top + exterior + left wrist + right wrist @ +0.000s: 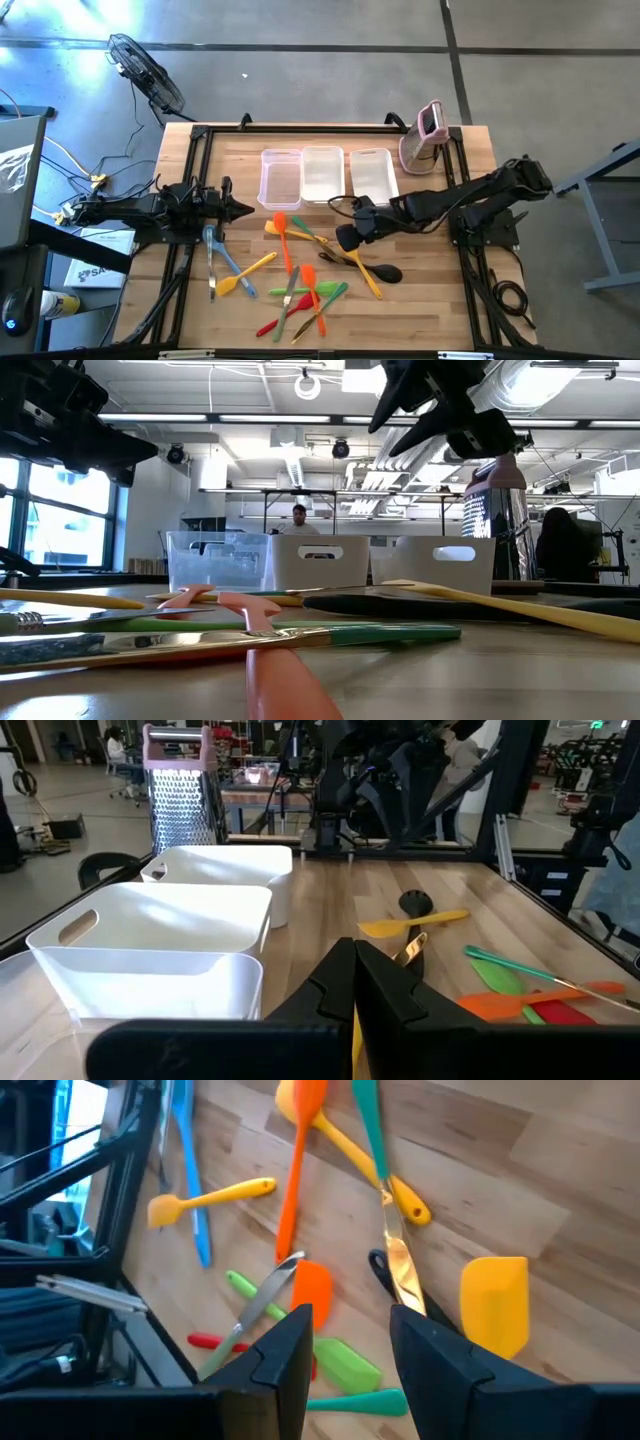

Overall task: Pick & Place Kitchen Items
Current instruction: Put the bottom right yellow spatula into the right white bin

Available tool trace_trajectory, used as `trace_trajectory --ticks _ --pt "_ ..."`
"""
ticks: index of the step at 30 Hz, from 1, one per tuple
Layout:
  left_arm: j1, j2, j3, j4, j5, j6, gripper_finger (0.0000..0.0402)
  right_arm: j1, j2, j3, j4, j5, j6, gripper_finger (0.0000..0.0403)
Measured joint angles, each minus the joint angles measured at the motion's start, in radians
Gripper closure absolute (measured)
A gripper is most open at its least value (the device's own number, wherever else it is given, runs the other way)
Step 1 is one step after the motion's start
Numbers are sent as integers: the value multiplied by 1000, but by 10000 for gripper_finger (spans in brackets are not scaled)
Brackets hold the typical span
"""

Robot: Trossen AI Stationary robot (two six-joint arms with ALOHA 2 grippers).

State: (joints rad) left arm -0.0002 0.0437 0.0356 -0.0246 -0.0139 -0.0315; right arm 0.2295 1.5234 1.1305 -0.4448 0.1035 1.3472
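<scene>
The kitchen items lie flat and scattered on the wooden table's middle and near part: an orange spatula [285,240], a black spoon [385,272], a yellow spatula [250,275], blue ones [222,255], a green one [330,295] and a red one [268,325]. My right gripper [342,240] hangs open above them, slanting down, with nothing between its fingers [290,1345]. Below it the right wrist view shows a green spatula [345,1362], a green-handled utensil [400,1270] and a yellow turner [495,1300]. My left gripper [243,208] waits shut and level at the table's left.
One clear tub and two white tubs [280,178] [322,175] [372,172] stand in a row at the far side, and a pink-and-white grater [425,135] stands upright at the far right. Black frame rails [190,200] run along the table's left and right edges. A person sits in the room beyond [298,518].
</scene>
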Motion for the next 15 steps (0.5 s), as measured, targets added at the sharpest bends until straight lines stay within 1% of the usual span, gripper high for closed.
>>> trace_trajectory --ticks 2,5,9,15 --pt "0 0 0 0 1 0 401 6 0 0 -17 7 -3 275" --pt "0 0 0 0 1 0 401 22 0 0 -13 48 -58 275" --pt "0 0 0 0 0 0 401 37 -2 0 2 94 -76 275" --pt "0 0 0 -1 -2 0 401 30 -3 0 -12 106 -112 275"
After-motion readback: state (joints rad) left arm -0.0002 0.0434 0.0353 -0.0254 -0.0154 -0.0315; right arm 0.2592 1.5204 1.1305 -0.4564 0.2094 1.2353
